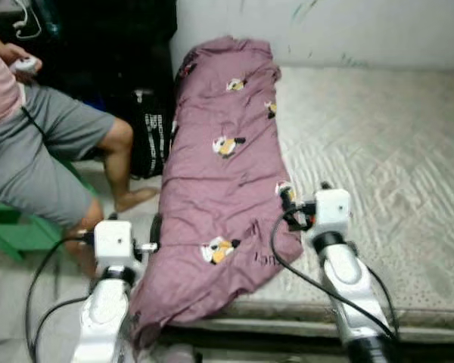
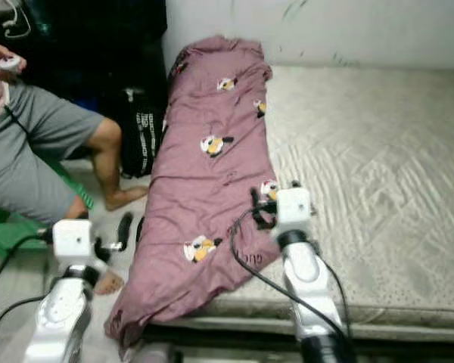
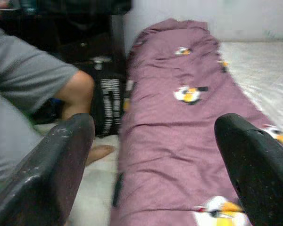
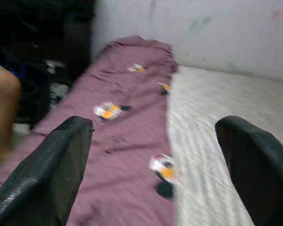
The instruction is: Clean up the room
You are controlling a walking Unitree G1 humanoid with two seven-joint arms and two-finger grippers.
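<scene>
1. Mauve-purple blanket (image 1: 223, 181) printed with small penguin-like cartoon figures lies lengthwise along the left edge of the mattress (image 1: 378, 166), from the wall end down to the near end
2. Its near-left corner spills over the mattress edge and hangs toward the floor (image 2: 110, 185), while the far end is bunched up close to the pale wall (image 1: 325, 26)
3. The mattress is covered in a pale, quilted beige sheet, and the part to the right of the blanket is bare
4. The left gripper (image 3: 153, 165) is held low beside the bed, level with the blanket's near-left edge; its jaws stand wide apart with nothing between them, and the left wrist view looks along the blanket's length
5. The right gripper (image 4: 153, 165) hovers above the blanket's near-right edge, where purple cloth meets the beige sheet; its jaws are likewise spread wide and hold nothing
6. A person (image 1: 38, 144) in grey shorts and a pink top sits at the left on a green stool (image 1: 15, 227), bare foot on the floor, with a small white object in the hand (image 1: 19, 59)
7. A black bag (image 1: 151, 132) with white lettering stands on the floor between the person's leg and the side of the bed, in front of dark furniture
</scene>
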